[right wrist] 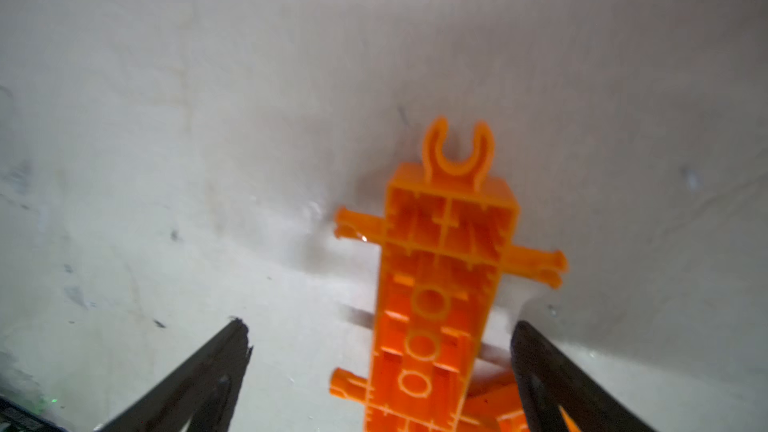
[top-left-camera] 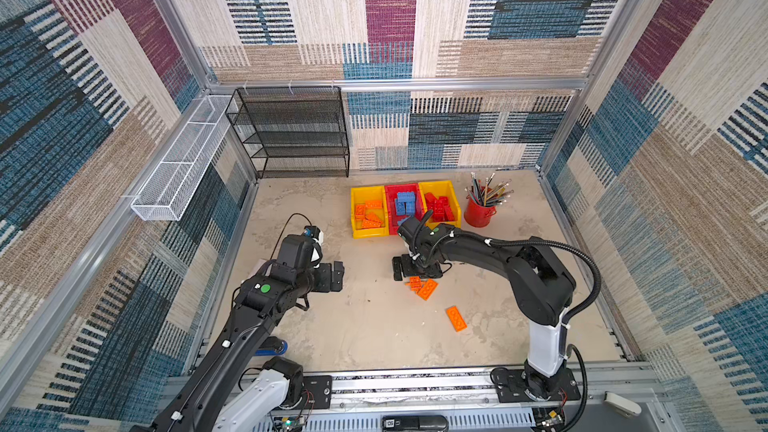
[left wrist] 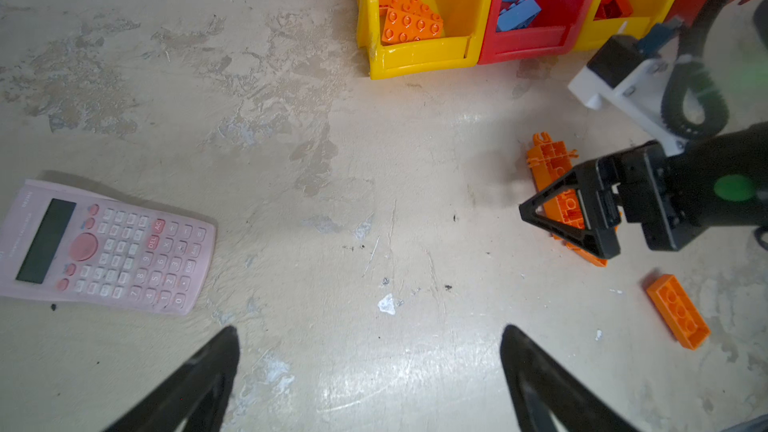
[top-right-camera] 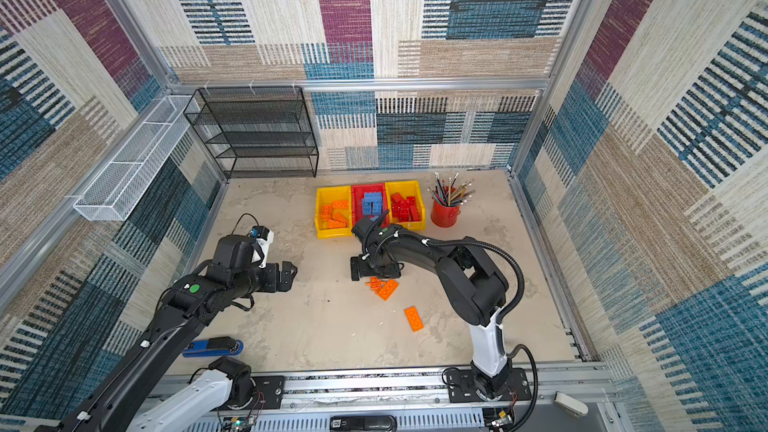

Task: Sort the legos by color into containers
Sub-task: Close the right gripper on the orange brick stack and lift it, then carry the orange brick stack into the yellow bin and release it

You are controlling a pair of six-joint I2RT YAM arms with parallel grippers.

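Orange ribbed plastic plate between spread right fingers; left fingers likewise apart.

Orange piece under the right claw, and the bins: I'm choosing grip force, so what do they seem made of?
Orange piece: likely rigid moulded plastic, semi-gloss; its hollow underside shows thin ribs and ring sockets. Bins: apparently glossy moulded plastic; bright highlights run along the smooth rims.
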